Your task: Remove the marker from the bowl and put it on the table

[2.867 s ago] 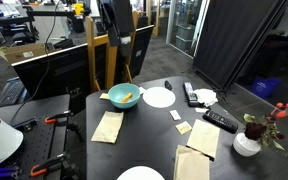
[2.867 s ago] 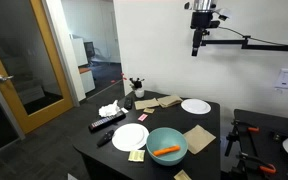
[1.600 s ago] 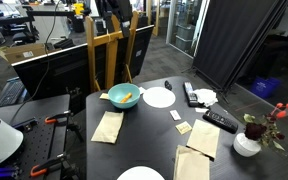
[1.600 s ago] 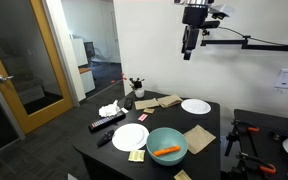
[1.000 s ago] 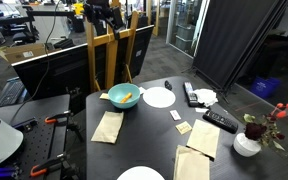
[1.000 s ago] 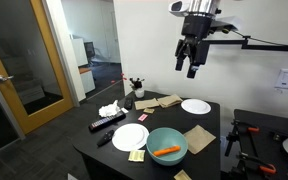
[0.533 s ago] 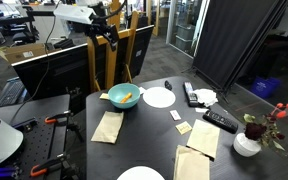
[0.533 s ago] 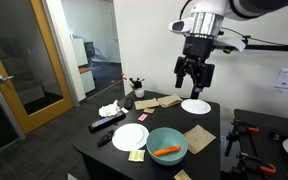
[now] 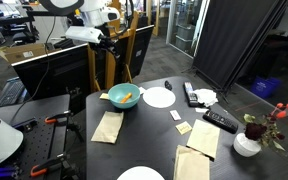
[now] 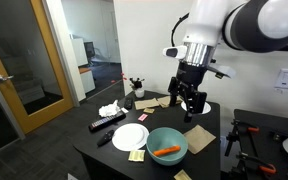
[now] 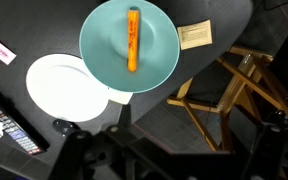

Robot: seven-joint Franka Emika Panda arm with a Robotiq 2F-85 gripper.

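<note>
The end effector (image 10: 189, 104) is held in the air above the surface (image 10: 102, 148), with its two fingers (image 10: 180, 99) spread apart and nothing gripped between them. It is seen well clear of the bowl (image 10: 167, 145) and touches nothing. In an exterior view the white arm is seen coming in from the upper left, above a wooden frame (image 9: 112, 60) that stands behind the surface's edge.

The orange marker (image 11: 133, 40) lies inside the light-teal bowl, flat across the middle of its pale bottom, and is shown from straight above in the wrist view. In both exterior views the marker is seen resting low in the bowl, with no part of it over the rim.

The bowl stands on the dark surface near one rounded edge. A white plate (image 11: 66, 87) is set just beside the bowl, its rim partly covered by the bowl's rim in the wrist view. A tan sugar packet (image 11: 195, 35) lies near the bowl on the side away from the plate. A paper napkin (image 10: 198, 139) lies flat close to the bowl. A second white plate (image 9: 141, 174) is placed farther along the surface, and a black remote control (image 10: 107, 123) lies beyond the nearer plate. A white vase (image 9: 247, 143) with red flowers stands at the far corner, well apart from the bowl.
</note>
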